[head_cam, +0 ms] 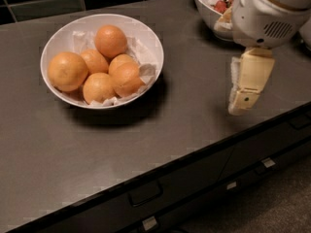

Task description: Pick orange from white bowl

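The white bowl point(63, 38) sits on the dark counter at the upper left, lined with crumpled white paper. Several oranges lie in it. The orange point(67, 71), the largest and palest, rests at the bowl's left side. My gripper point(241, 103) hangs over the counter at the right, well to the right of the bowl and apart from it, its cream fingers point(249, 80) pointing down. Nothing shows in it.
A deeper white bowl with red berries point(216, 6) stands at the back right, partly behind my arm's white housing point(269, 13). The counter's front edge runs diagonally, with drawers and handles point(146, 193) below it.
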